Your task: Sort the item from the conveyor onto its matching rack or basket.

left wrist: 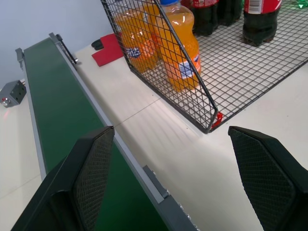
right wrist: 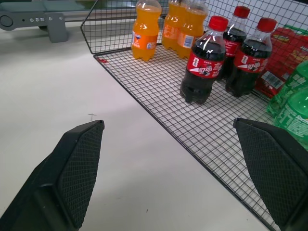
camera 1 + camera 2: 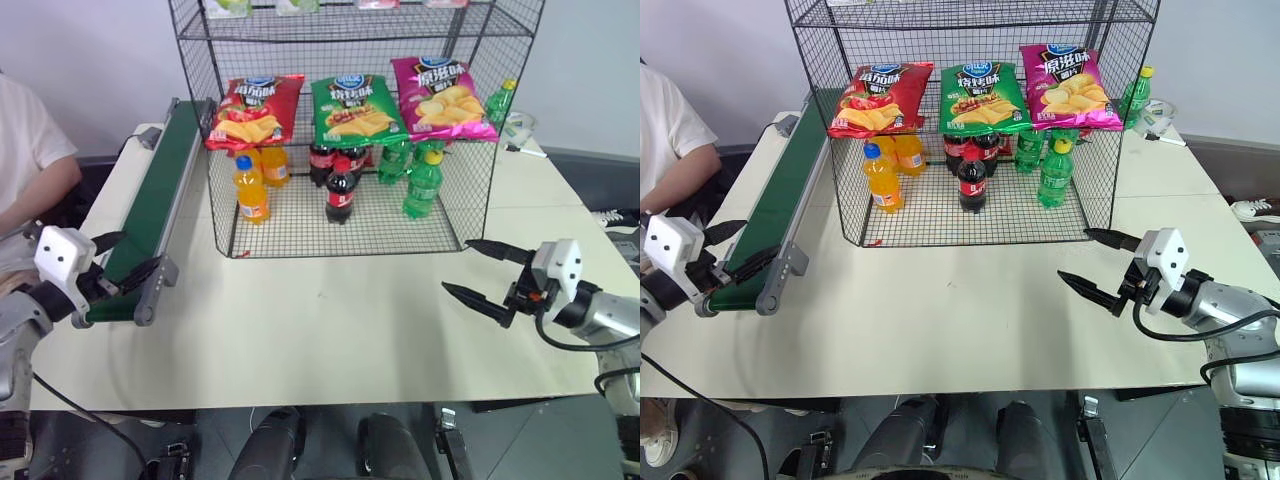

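Observation:
The red crisp bag (image 3: 255,110) lies on the middle tier of the black wire rack (image 3: 480,190), at that tier's left end, beside a green bag and a magenta bag. The dark-green conveyor (image 3: 160,185) runs along the table's left side, and its belt (image 1: 62,115) is bare. My left gripper (image 3: 125,258) hovers open at the conveyor's near end, nothing between its fingers. My right gripper (image 3: 460,266) stands open over the table, just off the rack's front right corner, holding nothing.
Orange soda bottles (image 3: 250,190), cola bottles (image 3: 340,190) and green bottles (image 3: 422,185) stand on the rack's bottom tier. A person in a white shirt (image 3: 25,150) sits at the far left. A green bottle (image 3: 500,100) stands outside the rack's right wall.

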{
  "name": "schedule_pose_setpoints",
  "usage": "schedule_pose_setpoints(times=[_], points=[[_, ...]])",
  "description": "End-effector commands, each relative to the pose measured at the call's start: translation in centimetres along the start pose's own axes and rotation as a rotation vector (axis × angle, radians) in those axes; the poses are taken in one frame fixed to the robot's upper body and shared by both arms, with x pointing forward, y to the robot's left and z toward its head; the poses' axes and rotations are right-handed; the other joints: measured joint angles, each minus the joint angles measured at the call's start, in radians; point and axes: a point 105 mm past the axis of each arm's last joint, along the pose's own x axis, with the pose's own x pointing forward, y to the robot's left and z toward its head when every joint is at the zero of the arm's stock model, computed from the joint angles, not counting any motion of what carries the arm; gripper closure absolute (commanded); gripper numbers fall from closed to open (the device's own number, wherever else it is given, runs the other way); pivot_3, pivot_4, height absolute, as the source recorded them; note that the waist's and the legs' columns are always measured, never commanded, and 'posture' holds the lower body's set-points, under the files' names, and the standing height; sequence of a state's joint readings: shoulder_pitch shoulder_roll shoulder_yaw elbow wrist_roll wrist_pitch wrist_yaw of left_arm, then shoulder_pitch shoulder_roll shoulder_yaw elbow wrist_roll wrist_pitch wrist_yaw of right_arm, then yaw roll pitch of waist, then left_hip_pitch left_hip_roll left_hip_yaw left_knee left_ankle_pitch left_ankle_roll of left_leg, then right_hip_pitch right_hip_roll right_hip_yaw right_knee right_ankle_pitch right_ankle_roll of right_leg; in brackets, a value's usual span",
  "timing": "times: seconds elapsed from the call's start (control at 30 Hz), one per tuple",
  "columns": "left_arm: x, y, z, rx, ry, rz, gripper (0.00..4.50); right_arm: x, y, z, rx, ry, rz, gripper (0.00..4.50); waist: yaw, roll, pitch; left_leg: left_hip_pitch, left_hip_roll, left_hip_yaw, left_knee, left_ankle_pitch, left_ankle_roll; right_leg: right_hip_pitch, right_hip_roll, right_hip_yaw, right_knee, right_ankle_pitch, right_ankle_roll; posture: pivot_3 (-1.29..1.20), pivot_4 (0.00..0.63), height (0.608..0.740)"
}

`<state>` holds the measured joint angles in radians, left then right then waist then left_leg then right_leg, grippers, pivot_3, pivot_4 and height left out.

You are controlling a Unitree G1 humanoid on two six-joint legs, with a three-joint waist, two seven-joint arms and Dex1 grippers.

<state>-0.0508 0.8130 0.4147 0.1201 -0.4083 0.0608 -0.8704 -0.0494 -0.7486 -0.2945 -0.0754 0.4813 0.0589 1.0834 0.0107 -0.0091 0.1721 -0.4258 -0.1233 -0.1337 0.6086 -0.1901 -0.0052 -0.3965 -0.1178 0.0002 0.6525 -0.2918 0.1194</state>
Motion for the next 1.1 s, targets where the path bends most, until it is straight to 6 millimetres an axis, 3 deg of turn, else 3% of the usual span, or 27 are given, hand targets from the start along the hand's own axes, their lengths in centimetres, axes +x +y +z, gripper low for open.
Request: schedule_pose_setpoints(times=[0.03, 1.1], points=[[-0.2, 0.4, 1.0, 0.067, -0.024, 0.016, 0.54, 0.2, -0.3, 0.8, -0.038, -0.028, -0.009, 0.00, 0.000, 0.000, 0.000, 0.000, 0.000, 0.000, 0.000, 0.000, 0.000, 0.000, 0.000, 0.000, 0.000, 0.000, 0.000, 0.00, 0.150, 0.740], [1.0, 1.1, 1.3, 0.046, -0.051, 0.007, 0.54, 0.5, -0.5, 0.9, -0.049, -0.041, -0.032, 0.00, 0.001, 0.000, 0.000, 0.000, 0.000, 0.000, -0.001, 0.000, 0.000, 0.000, 0.000, 0.000, -0.001, 0.000, 0.000, 0.00, 0.150, 0.740]])
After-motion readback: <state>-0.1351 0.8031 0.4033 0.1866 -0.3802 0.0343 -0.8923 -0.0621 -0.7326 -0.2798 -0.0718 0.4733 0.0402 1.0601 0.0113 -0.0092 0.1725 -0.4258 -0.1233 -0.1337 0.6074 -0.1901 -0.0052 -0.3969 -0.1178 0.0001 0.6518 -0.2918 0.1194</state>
